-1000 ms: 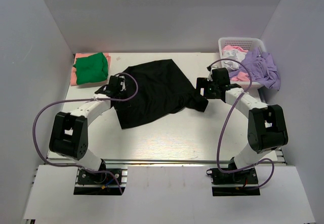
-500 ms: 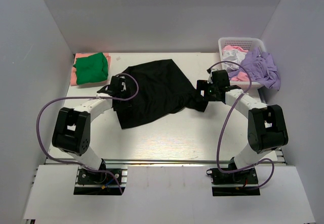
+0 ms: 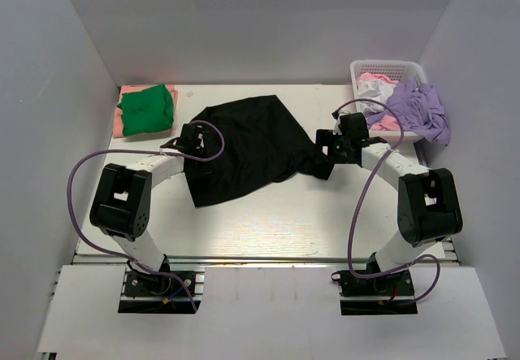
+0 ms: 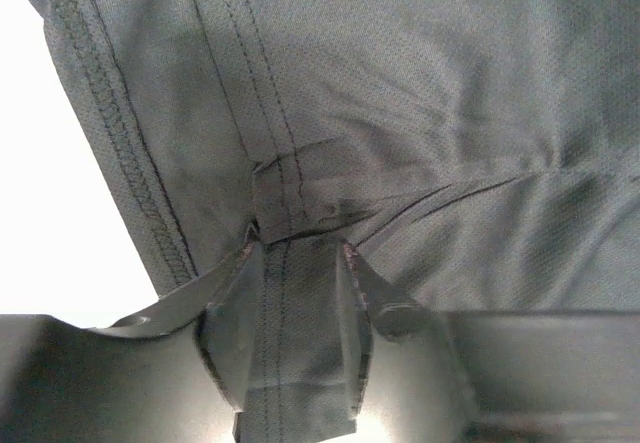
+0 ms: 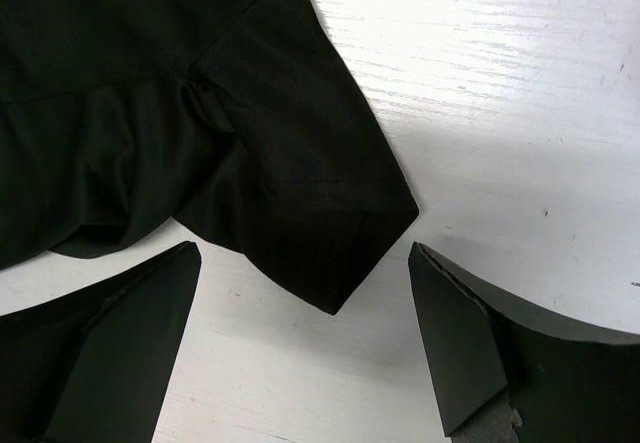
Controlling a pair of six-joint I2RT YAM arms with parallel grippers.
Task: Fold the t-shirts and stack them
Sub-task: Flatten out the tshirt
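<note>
A black t-shirt [image 3: 248, 145] lies spread and rumpled in the middle of the table. My left gripper [image 3: 188, 140] is at its left edge and is closing on a hemmed fold of the black cloth [image 4: 296, 293]. My right gripper [image 3: 331, 146] is open just above the shirt's right sleeve [image 5: 300, 198], jaws wide apart on either side of the sleeve tip, not touching it. A folded green t-shirt [image 3: 148, 108] lies on a salmon-pink one [image 3: 119, 121] at the far left. A lavender t-shirt [image 3: 418, 108], a white one and a pink one [image 3: 375, 78] are in the basket.
The white lattice basket [image 3: 388, 69] stands at the far right corner, with lavender cloth hanging over its front rim. White walls close in the table at the left, back and right. Purple cables loop from both arms.
My left gripper has moved a little right and away along the shirt's left edge. My right gripper has barely moved.
</note>
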